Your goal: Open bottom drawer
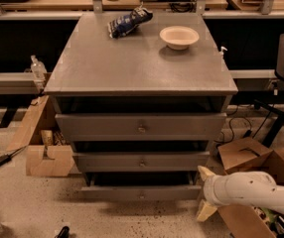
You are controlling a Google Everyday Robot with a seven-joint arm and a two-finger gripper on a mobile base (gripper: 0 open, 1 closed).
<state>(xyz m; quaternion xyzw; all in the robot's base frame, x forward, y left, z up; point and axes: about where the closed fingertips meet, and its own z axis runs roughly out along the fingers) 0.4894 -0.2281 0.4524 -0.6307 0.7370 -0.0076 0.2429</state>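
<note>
The grey cabinet (139,58) has three drawers. The bottom drawer (112,193) has the slimmest front, with a small round knob (142,196) at its centre. Its front stands slightly forward of the cabinet, with a dark gap above it. My gripper (202,192) is low at the cabinet's lower right, just right of the bottom drawer's front and level with it. Its two cream fingers (205,173) are spread apart, one above the other, and hold nothing. My white arm (256,192) comes in from the right edge.
A white bowl (179,36) and a blue snack bag (128,22) lie on the cabinet top. Cardboard boxes stand on the floor at the left (47,157) and the right (246,155). A black chair base (281,118) is at the right. A spray bottle (36,68) stands at the left.
</note>
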